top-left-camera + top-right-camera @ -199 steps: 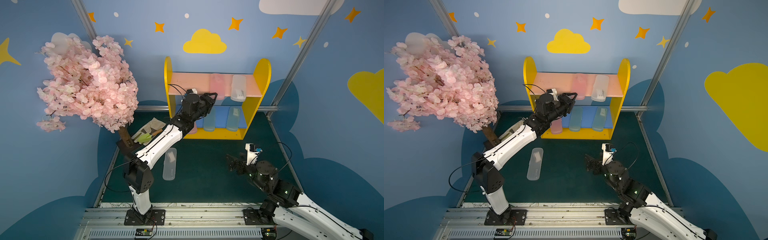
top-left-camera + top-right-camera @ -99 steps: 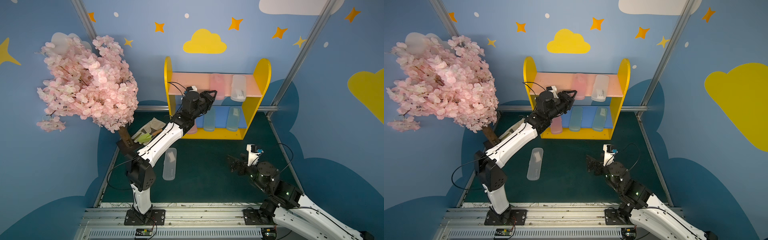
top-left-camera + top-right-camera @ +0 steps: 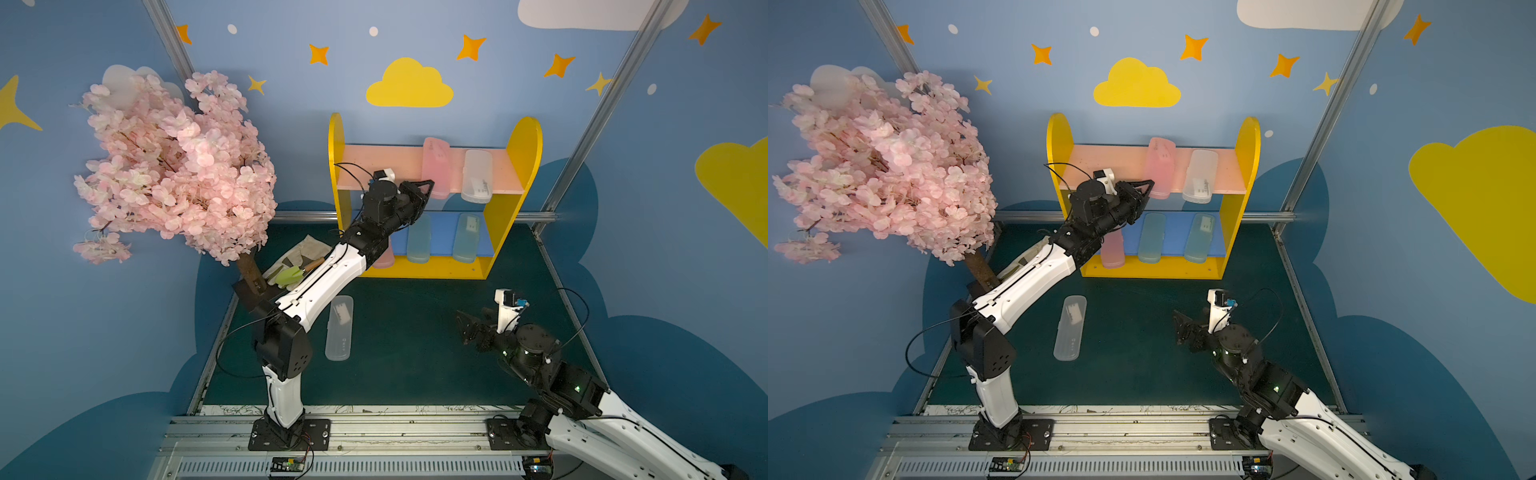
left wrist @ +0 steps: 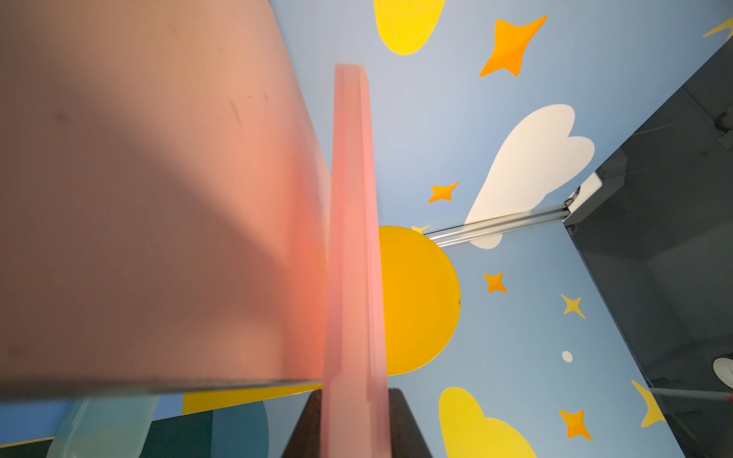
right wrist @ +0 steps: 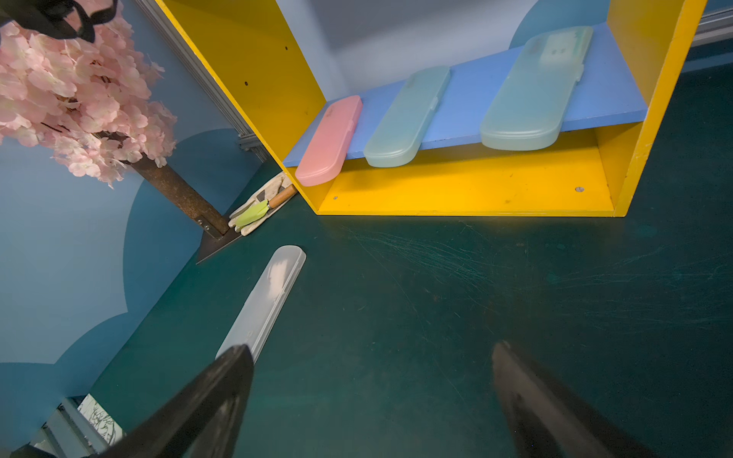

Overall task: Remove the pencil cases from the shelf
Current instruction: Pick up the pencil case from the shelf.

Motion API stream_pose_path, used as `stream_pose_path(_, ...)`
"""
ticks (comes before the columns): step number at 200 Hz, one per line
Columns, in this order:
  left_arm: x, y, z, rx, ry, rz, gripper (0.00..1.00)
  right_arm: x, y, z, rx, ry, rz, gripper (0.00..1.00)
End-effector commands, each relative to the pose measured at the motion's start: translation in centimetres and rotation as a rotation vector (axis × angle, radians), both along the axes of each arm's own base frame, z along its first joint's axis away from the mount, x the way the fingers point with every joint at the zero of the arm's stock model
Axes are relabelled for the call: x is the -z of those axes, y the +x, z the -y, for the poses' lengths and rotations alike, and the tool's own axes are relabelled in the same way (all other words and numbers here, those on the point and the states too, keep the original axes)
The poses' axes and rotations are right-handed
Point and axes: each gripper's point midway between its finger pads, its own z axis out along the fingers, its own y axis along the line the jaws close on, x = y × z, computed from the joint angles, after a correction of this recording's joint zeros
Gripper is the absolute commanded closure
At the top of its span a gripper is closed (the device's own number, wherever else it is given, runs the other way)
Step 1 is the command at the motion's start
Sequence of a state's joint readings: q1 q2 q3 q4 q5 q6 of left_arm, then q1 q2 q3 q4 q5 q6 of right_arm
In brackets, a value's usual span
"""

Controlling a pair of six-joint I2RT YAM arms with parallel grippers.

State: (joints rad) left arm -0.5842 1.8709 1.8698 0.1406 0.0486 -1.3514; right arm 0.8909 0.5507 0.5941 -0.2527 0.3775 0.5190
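The shelf (image 3: 515,195) stands at the back of the mat, with yellow sides, a pink upper board and a blue lower board. My left gripper (image 3: 428,186) is shut on the front end of a pink pencil case (image 3: 436,164) on the upper board. In the left wrist view that case (image 4: 353,238) runs edge-on between the dark fingers (image 4: 406,430). A clear-white case (image 3: 477,176) lies beside it. The lower board holds a pink case (image 5: 329,140) and two teal ones (image 5: 406,117) (image 5: 535,91). Another clear case (image 3: 340,328) lies on the mat. My right gripper (image 3: 465,328) hovers open and empty over the mat.
A pink blossom tree (image 3: 174,166) on a metal foot stands at the left. Work gloves and a green trowel (image 3: 295,270) lie beside the shelf's left side. Blue walls close in the mat, and a metal rail (image 3: 374,428) carries both arm bases in front.
The left jaws have closed onto the pink case on the upper board, after the arm reached slightly further in. The right arm has drifted a little.
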Motion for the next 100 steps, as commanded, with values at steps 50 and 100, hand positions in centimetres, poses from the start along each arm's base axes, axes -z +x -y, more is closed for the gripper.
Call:
stream_pose_path(50,-2.3,-6.6,-2.1,0.113,-0.006,0.141,0.92,-1.5,-0.7,-0.4,-0.053,0.051,0.030,0.01)
stream_pose_path(100,0.3,-13.2,-6.8,0.094,0.014,0.148,0.93,-2.8,-1.3,-2.8,-0.157,0.151,0.023,0.01)
